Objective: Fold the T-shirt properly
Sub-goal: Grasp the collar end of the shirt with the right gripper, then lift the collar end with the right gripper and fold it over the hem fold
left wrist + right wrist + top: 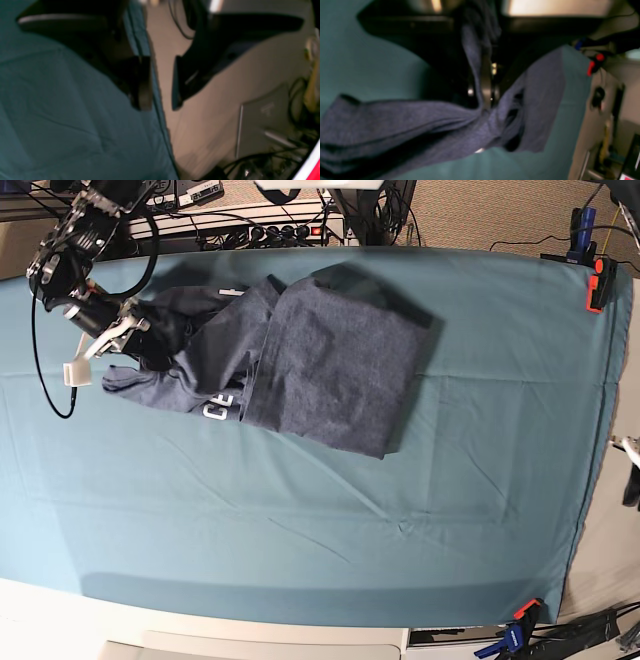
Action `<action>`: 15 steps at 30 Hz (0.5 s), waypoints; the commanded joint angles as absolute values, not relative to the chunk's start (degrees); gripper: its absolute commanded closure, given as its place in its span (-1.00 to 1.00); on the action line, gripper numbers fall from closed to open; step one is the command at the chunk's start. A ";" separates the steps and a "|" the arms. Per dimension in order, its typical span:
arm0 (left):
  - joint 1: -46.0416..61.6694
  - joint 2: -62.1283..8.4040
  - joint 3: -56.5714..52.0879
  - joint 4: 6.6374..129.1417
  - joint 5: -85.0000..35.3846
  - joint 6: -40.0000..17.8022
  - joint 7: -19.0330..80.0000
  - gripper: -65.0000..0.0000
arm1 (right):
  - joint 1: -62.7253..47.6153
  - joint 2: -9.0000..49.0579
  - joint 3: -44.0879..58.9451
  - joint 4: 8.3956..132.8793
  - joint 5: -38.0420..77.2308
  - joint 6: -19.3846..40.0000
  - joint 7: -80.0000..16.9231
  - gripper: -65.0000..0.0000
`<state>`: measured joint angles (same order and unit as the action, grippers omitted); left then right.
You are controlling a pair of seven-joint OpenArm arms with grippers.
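Navy cotton, one T-shirt [310, 360], is clamped in the right end effector [485, 105]; left end effector [160, 87] gapes.

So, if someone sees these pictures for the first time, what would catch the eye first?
The crumpled navy T-shirt lies on the far left part of the teal table cloth, white lettering showing at its near edge. At its left end the right pincer is shut on bunched fabric. The left pincer hangs open past the cloth's edge.

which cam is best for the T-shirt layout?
Base view: the whole T-shirt shows, rumpled on the teal cloth, lettering partly visible. Right wrist shows only a blurred bunch pinched in the right end effector. Left wrist shows none of it.
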<state>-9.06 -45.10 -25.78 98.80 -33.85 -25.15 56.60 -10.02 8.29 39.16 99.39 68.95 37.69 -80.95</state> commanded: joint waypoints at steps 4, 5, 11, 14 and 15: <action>-9.98 -46.70 -28.71 96.44 -35.22 -25.15 55.70 0.51 | -12.64 5.37 36.45 110.41 68.95 39.20 -80.00 1.00; -9.98 -46.70 -29.06 95.96 -35.22 -25.15 55.70 0.51 | -13.45 4.36 35.35 112.68 67.26 39.16 -80.00 1.00; -10.00 -47.05 -30.30 95.39 -35.79 -25.39 55.70 0.51 | -16.36 -1.93 25.76 121.82 55.90 36.42 -73.73 1.00; -10.00 -47.33 -30.30 95.39 -36.27 -25.50 55.72 0.51 | -16.32 -4.45 19.75 122.41 49.06 34.39 -68.69 1.00; -10.00 -47.35 -30.30 95.39 -36.27 -25.50 55.70 0.51 | -16.29 -5.02 17.63 122.41 46.48 33.78 -66.96 1.00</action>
